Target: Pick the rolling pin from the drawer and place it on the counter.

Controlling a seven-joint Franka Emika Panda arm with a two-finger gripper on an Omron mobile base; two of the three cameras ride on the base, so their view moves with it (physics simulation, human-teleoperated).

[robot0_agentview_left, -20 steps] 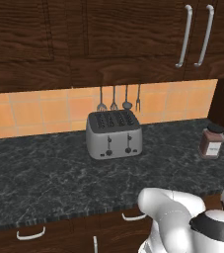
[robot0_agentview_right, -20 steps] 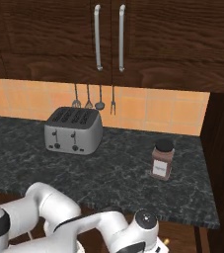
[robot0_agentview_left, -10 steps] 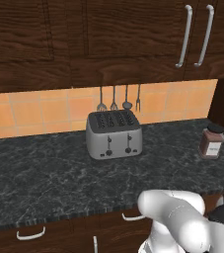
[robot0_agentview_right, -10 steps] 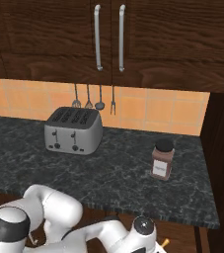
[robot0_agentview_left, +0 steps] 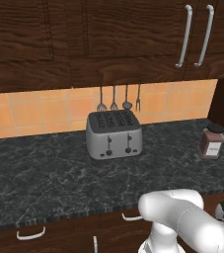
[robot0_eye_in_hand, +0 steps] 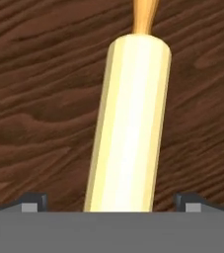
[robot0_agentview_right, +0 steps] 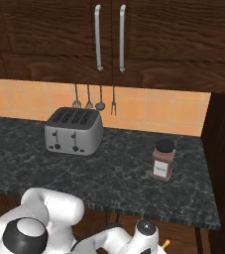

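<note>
Rolling pin (robot0_eye_in_hand: 130,123) sits close under our hand (robot0_eye_in_hand: 111,201), its pale barrel running up between the two dark fingertips (robot0_eye_in_hand: 34,201), which stand wide apart on either side without touching it. An orange handle shows at its far end, and dark brown wood grain lies behind it. Above, on the desk (robot0_agentview_left: 44,183), stand a silver toaster (robot0_agentview_left: 114,134) and, well apart to the right, a black-lidded spice jar (robot0_agentview_left: 211,141).
</note>
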